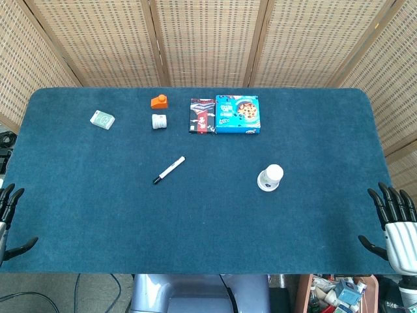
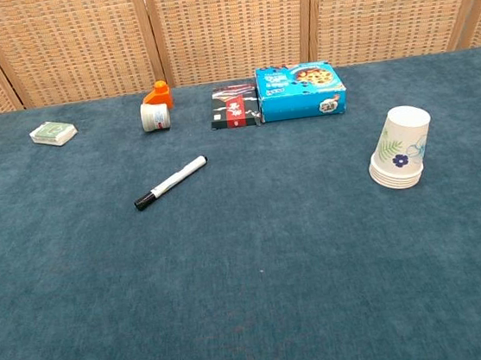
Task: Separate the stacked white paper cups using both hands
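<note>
A stack of white paper cups (image 1: 270, 177) with a flower print stands upside down on the blue table, right of centre; the chest view shows the cup stack (image 2: 402, 147) with several rims nested at its base. My right hand (image 1: 394, 222) hangs at the table's right front edge, fingers spread, holding nothing, well to the right of the cups. My left hand (image 1: 9, 218) shows at the left front edge, fingers apart and empty, far from the cups. Neither hand appears in the chest view.
A black-and-white marker (image 1: 169, 169) lies left of centre. Along the back are a card pack (image 1: 102, 119), an orange object (image 1: 159, 101), a small white jar (image 1: 159, 121), a dark packet (image 1: 202, 115) and a blue cookie box (image 1: 238, 114). A wicker screen stands behind the table.
</note>
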You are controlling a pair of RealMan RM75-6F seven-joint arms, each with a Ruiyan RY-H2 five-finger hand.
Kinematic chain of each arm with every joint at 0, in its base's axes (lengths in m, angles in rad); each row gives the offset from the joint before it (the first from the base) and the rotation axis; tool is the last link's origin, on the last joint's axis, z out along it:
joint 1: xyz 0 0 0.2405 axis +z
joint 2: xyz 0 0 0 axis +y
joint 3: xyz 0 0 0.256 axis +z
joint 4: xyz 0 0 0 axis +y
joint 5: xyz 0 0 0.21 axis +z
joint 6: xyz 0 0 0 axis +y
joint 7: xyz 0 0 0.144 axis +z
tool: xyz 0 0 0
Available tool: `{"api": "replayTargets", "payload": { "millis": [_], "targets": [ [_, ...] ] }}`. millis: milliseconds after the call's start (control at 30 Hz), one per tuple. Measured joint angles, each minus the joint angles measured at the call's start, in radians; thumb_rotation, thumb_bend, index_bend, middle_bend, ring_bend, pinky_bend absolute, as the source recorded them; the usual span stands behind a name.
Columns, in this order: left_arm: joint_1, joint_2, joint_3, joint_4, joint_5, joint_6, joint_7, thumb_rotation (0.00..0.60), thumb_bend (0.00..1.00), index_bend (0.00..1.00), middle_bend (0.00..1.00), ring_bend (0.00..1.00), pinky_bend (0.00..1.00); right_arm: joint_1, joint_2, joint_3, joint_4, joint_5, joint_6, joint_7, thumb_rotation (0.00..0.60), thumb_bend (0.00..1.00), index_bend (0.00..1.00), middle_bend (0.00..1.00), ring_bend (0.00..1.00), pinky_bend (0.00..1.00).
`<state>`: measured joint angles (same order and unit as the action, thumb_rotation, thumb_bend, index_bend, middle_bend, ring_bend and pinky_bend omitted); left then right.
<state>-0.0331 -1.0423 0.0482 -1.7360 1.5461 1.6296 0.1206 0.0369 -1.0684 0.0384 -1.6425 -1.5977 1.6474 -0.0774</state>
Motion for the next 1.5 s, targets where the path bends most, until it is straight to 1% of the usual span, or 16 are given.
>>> {"api": "replayTargets", "payload": {
  "millis": [200,300,367,500,667,800,867,967,1033,1133,1233,1333,1500],
  "targets": [
    [0.005,-0.001,-0.009,0.003,-0.002,0.000,-0.001,0.600,0.12,0.00,0.00,0.00,0.00,0.000,-0.012,0.015,-0.001,0.004,0.005,0.011,0.600,0.00,0.00,0.00,0.00,0.00],
    [0.006,-0.009,-0.014,0.011,-0.010,-0.004,0.013,0.600,0.12,0.00,0.00,0.00,0.00,0.013,-0.017,0.021,0.001,-0.013,0.002,0.048,0.600,0.00,0.00,0.00,0.00,0.00],
    [0.002,-0.018,-0.018,0.017,-0.013,-0.013,0.022,0.600,0.12,0.00,0.00,0.00,0.00,0.039,-0.014,0.026,0.002,-0.031,-0.020,0.076,0.600,0.00,0.00,0.00,0.00,0.00],
    [-0.013,-0.040,-0.037,0.037,-0.029,-0.036,0.034,0.600,0.12,0.00,0.00,0.00,0.00,0.121,0.017,0.050,-0.016,-0.037,-0.126,0.139,0.600,0.00,0.00,0.00,0.00,0.00],
    [-0.019,-0.056,-0.061,0.052,-0.064,-0.046,0.047,0.600,0.12,0.00,0.00,0.00,0.00,0.258,0.060,0.100,-0.051,0.006,-0.344,0.210,0.600,0.00,0.00,0.01,0.00,0.00],
    [-0.027,-0.068,-0.076,0.062,-0.103,-0.072,0.075,0.600,0.12,0.00,0.00,0.00,0.00,0.372,0.071,0.143,-0.070,0.095,-0.540,0.236,0.600,0.00,0.00,0.06,0.00,0.05],
    [-0.034,-0.073,-0.085,0.067,-0.121,-0.087,0.083,0.600,0.12,0.00,0.00,0.00,0.00,0.439,0.065,0.167,-0.072,0.169,-0.643,0.234,0.600,0.00,0.00,0.07,0.00,0.07],
    [-0.044,-0.077,-0.101,0.073,-0.147,-0.107,0.087,0.600,0.12,0.00,0.00,0.00,0.00,0.535,0.035,0.195,-0.059,0.285,-0.766,0.201,0.600,0.00,0.01,0.09,0.01,0.09],
    [-0.048,-0.078,-0.109,0.076,-0.162,-0.117,0.085,0.600,0.12,0.00,0.00,0.00,0.00,0.598,0.003,0.205,-0.039,0.352,-0.826,0.154,0.600,0.00,0.05,0.13,0.04,0.12],
    [-0.051,-0.078,-0.116,0.082,-0.182,-0.132,0.081,0.600,0.12,0.00,0.00,0.00,0.00,0.661,-0.050,0.209,0.009,0.427,-0.878,0.070,0.600,0.01,0.11,0.19,0.10,0.17],
    [-0.054,-0.078,-0.124,0.085,-0.199,-0.142,0.078,0.600,0.12,0.00,0.00,0.00,0.00,0.701,-0.103,0.205,0.066,0.501,-0.920,0.006,0.600,0.03,0.14,0.22,0.14,0.22],
    [-0.055,-0.077,-0.131,0.085,-0.209,-0.145,0.071,0.600,0.12,0.00,0.00,0.00,0.00,0.732,-0.140,0.197,0.112,0.567,-0.951,-0.040,0.600,0.05,0.15,0.25,0.17,0.24],
    [-0.060,-0.075,-0.139,0.090,-0.229,-0.164,0.059,0.600,0.12,0.00,0.00,0.00,0.00,0.771,-0.174,0.179,0.146,0.633,-0.983,-0.085,0.600,0.07,0.17,0.27,0.19,0.25]
  ]
}}
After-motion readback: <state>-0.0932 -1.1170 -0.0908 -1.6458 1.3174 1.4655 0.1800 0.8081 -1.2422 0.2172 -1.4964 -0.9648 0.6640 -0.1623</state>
